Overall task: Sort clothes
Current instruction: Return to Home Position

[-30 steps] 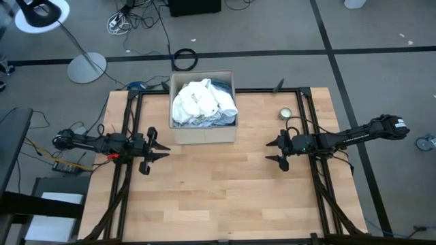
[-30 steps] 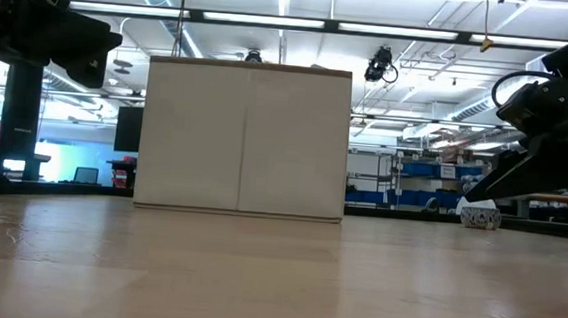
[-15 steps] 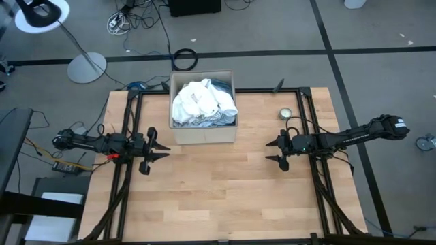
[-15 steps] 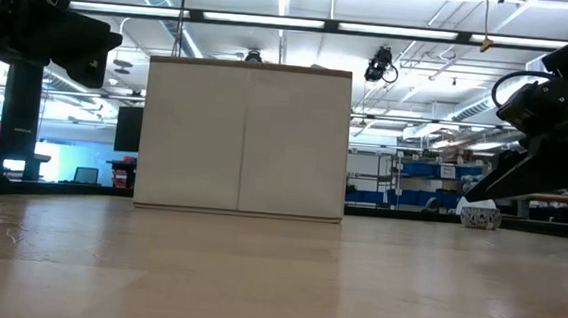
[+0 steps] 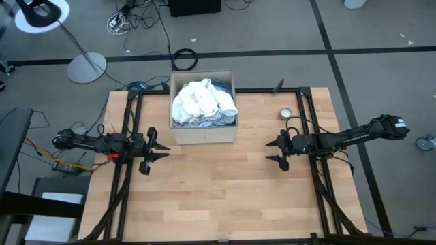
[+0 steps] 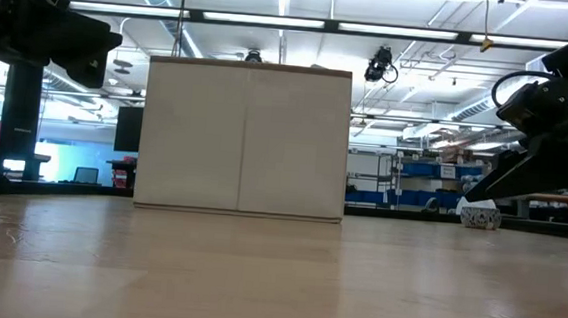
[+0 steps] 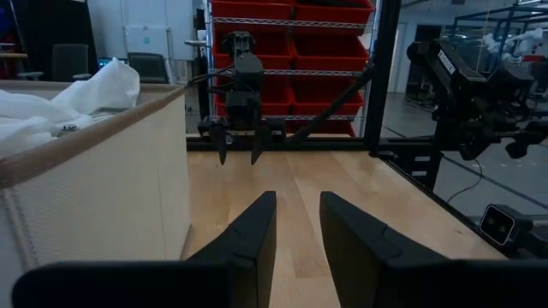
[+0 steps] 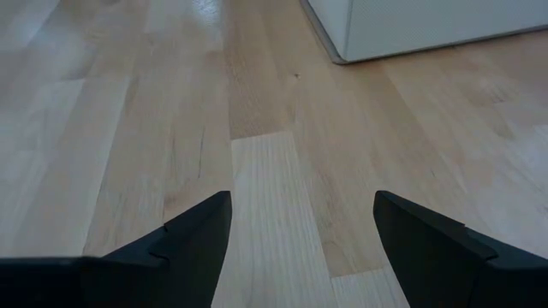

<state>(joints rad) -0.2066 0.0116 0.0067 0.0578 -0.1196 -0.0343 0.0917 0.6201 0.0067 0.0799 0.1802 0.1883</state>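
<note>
The clothes (image 5: 202, 102) lie heaped in a tan cardboard box (image 5: 203, 135) at the table's far middle. A white garment (image 5: 197, 99) is on top, with blue-grey cloth (image 5: 225, 86) beside it. The white garment also shows over the box rim in the left wrist view (image 7: 73, 103). My left gripper (image 5: 166, 150) is open and empty, level above the table, left of the box's near side. My right gripper (image 5: 268, 151) is open and empty, right of the box and facing left. In its wrist view (image 8: 303, 198) the fingers stand wide over bare wood.
A small round tin (image 5: 285, 113) stands far right, behind my right gripper, and shows in the low view (image 6: 480, 216). The box (image 6: 245, 138) blocks the far middle. Bare wooden tabletop (image 5: 218, 197) lies between the grippers and toward the near edge. Black frame rails (image 5: 122, 197) run along both sides.
</note>
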